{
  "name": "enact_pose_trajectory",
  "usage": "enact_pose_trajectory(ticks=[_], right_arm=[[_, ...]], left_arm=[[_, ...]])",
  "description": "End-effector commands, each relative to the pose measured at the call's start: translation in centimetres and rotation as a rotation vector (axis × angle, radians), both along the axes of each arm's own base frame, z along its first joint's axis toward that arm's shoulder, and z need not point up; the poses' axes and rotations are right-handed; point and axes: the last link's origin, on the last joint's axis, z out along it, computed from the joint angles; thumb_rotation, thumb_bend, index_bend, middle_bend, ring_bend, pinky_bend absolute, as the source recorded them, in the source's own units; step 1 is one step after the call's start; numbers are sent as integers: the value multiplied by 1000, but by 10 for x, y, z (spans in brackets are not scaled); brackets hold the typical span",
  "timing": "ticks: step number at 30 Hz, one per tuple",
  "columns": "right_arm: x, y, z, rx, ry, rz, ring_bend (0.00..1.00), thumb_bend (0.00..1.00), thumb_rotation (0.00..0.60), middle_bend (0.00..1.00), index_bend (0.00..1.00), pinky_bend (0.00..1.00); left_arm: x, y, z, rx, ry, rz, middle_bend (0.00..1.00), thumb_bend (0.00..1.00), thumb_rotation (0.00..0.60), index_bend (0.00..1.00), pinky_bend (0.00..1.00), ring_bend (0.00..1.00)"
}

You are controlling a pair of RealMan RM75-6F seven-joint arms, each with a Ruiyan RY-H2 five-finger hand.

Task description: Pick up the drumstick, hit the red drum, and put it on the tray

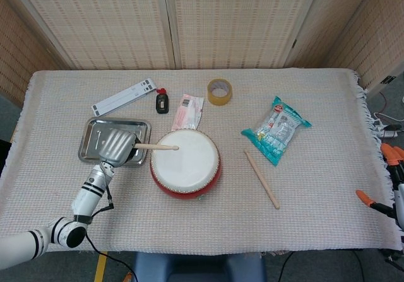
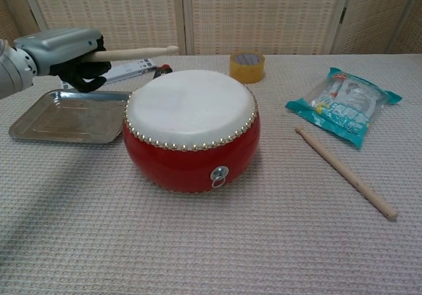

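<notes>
— Where is the pale wooden drumstick (image 2: 135,53)?

— Grasped in the robot's left hand (image 2: 62,52), held level in the air, its tip above the white skin of the round red drum (image 2: 191,127), not touching it.

— And the rectangular metal tray (image 1: 92,134)?

— Just left of the drum, under that hand. A second wooden stick (image 1: 261,178) lies right of the drum.

— The right hand (image 1: 392,171)?

— Only partly visible at the frame's edge; its state cannot be told.

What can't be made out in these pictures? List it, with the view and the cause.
- Right hand: neither view shows it whole; only parts at the head view's right edge.
- Left hand: its fingers' hold on the drumstick is hidden by the hand's back in the head view.
- Print on the packet and the black thing: too small in the head view; the drum blocks them in the chest view.
</notes>
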Motion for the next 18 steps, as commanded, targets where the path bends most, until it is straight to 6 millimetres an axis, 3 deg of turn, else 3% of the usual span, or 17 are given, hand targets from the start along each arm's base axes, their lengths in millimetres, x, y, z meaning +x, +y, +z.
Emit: enact_pose_trajectory(ticks=[1,6,13,18], right_arm=[[0,0,0,0,1,0,0,51,600,94,26,152],[-1,-1,0,3,-3,-6,0,51,600,94,26,152],[-1,0,0,2,-2,-4,0,51,600,94,26,152],[0,1,-1,1,-1,-4,0,51,600,94,26,152]], left_arm=[[-15,3,-20,2,256,-40,1000,804,600,1000,1000,1000],[-18,3,-19,21,289,-40,1000,804,600,1000,1000,1000],[0,4,13,-12,-118,73,1000,799,600,1000,1000,1000],[-2,6,14,-21,-72,52,1000,797,600,1000,1000,1000]])
